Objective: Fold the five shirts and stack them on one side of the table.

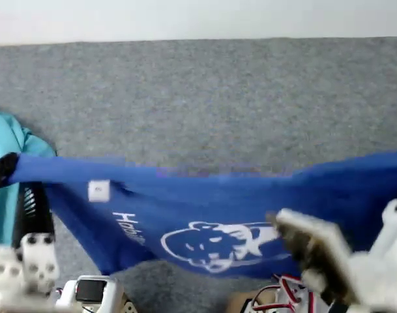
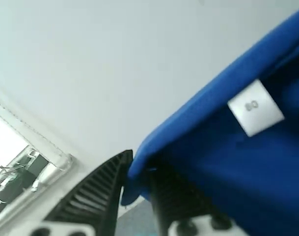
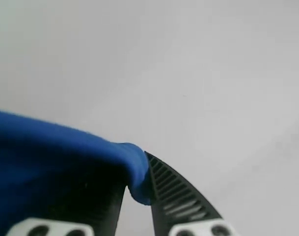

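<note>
High view: I see blue shirt [image 1: 250, 202] stretched in air over grey table [image 1: 218, 91], one end at left pincer [image 1: 4, 171]. Teal shirt [image 1: 6, 147] on table beside left pincer.
Left wrist view: left pincer [image 2: 138, 172] clamped on blue shirt edge, white tag [image 2: 255, 108] near it.
Right wrist view: right pincer [image 3: 138, 184] clamped on opposite corner of blue shirt.

The blue shirt [image 1: 205, 195] is a deep royal blue, with a white outline cartoon and white lettering printed on it and a small white label [image 1: 98, 190] with grey print. The teal shirt [image 1: 6, 140] is plain. The table [image 1: 205, 98] is speckled grey, the wall [image 1: 198, 19] white. The left gripper [image 2: 141, 164] and right gripper [image 3: 135, 177] are black and ribbed, with white bases. The wires [image 1: 276, 301] are red
</note>
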You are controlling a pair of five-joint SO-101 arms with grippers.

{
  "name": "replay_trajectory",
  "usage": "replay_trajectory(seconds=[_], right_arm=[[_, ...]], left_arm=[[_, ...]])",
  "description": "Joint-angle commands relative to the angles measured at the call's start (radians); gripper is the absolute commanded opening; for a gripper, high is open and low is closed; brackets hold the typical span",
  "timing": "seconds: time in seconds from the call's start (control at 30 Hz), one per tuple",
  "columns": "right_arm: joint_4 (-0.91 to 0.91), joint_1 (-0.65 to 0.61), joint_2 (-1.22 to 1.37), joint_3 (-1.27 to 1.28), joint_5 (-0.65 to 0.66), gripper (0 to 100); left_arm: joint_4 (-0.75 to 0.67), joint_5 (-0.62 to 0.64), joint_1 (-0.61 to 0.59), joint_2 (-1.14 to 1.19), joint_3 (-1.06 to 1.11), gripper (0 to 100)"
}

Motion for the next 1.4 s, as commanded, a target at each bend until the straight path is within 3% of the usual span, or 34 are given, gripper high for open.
replay_trajectory(seconds=[0.0, 0.13, 0.3, 0.57, 0.77, 1.03, 1.37], right_arm=[[0.041, -0.045, 0.002, 0.144, -0.002, 1.2], [0.039, -0.11, 0.004, 0.39, -0.063, 1.2], [-0.045, -0.211, 0.005, 0.796, -0.087, 1.2], [-0.532, -0.268, 0.005, 1.375, -0.117, 1.2], [-0.8, -0.323, 0.005, 1.576, -0.117, 1.2], [-1.015, -0.371, 0.076, 1.582, -0.081, 1.2], [-1.043, -0.384, 0.4, 1.293, -0.083, 1.2]], left_arm=[[-0.005, -0.009, -0.009, 0.002, 0.104, 0], [-0.101, -0.009, -0.009, 0.002, 0.326, 0], [-0.327, -0.009, -0.008, 0.002, 0.687, 0], [-0.859, -0.009, -0.005, 0.003, 1.204, 0], [-1.119, -0.071, -0.008, 0.006, 1.395, 0], [-1.255, -0.074, -0.023, 0.285, 1.279, 0], [-1.258, -0.074, -0.025, 0.784, 0.897, 0]])
